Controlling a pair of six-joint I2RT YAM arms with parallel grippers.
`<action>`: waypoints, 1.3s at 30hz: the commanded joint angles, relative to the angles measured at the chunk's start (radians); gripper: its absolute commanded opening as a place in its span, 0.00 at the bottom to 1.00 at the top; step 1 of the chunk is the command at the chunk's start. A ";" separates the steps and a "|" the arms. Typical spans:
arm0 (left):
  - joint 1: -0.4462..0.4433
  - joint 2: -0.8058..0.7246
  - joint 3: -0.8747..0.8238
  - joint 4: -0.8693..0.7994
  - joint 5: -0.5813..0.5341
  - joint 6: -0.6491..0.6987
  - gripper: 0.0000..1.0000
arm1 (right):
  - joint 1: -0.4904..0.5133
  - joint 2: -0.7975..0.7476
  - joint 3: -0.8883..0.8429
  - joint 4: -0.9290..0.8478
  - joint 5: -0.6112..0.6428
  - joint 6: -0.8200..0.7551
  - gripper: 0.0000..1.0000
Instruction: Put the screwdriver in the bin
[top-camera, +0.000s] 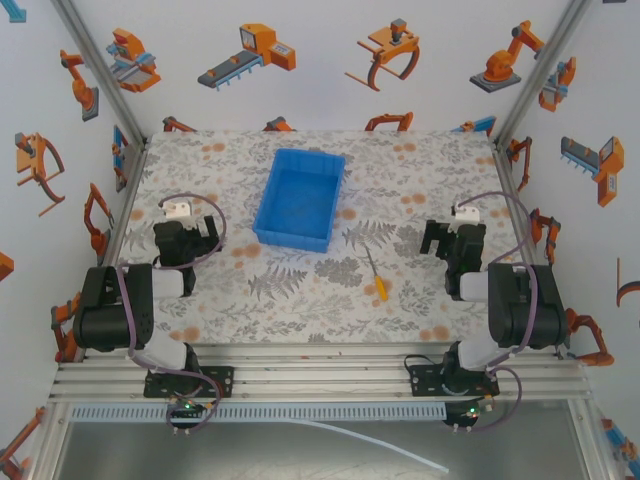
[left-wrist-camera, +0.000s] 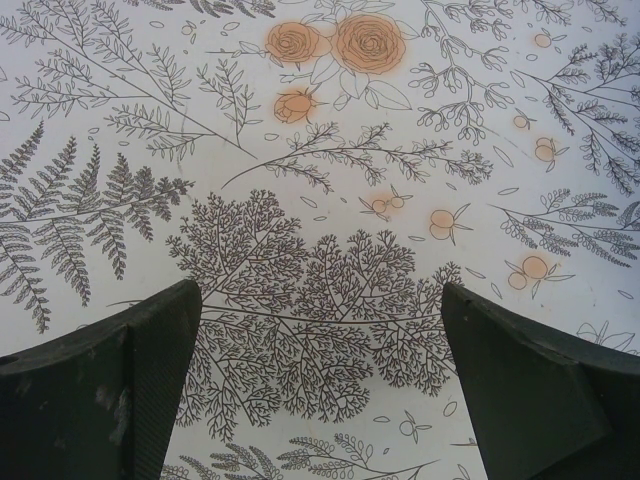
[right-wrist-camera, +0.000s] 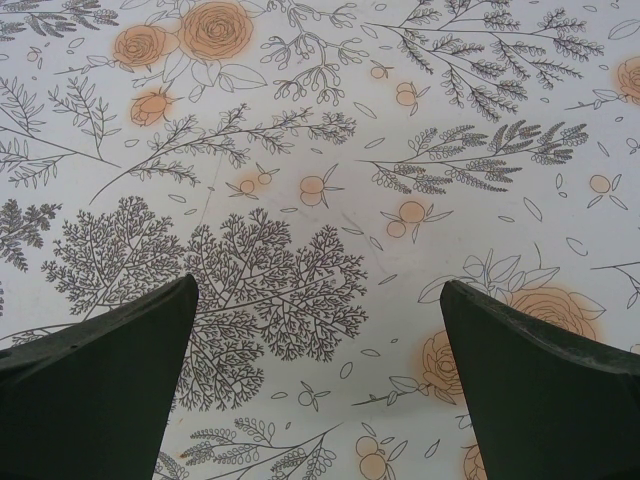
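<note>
In the top view the screwdriver (top-camera: 376, 277) lies flat on the patterned table, yellow-orange handle toward me, thin shaft pointing away. The blue bin (top-camera: 300, 198) stands behind it and to its left, with nothing inside. My left gripper (top-camera: 187, 238) rests at the left side of the table, well left of the bin. My right gripper (top-camera: 441, 240) sits to the right of the screwdriver, a short gap apart. In both wrist views the left gripper (left-wrist-camera: 320, 300) and the right gripper (right-wrist-camera: 320, 295) stand open over bare cloth with nothing between the fingers.
The flower-and-fern tablecloth (top-camera: 300, 300) covers the table. Aluminium posts and white walls with robot stickers close in the left, right and back sides. A metal rail (top-camera: 320, 380) runs along the near edge under the arm bases.
</note>
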 joint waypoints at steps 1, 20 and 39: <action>-0.007 0.001 0.015 -0.006 -0.008 0.016 0.97 | 0.005 0.000 0.026 0.012 -0.010 -0.013 0.99; -0.010 -0.139 0.282 -0.573 -0.007 0.019 0.97 | 0.002 -0.169 0.145 -0.323 0.092 0.026 0.99; -0.025 -0.330 0.677 -1.484 0.283 0.158 0.97 | 0.110 -0.540 0.288 -1.090 -0.126 0.463 0.99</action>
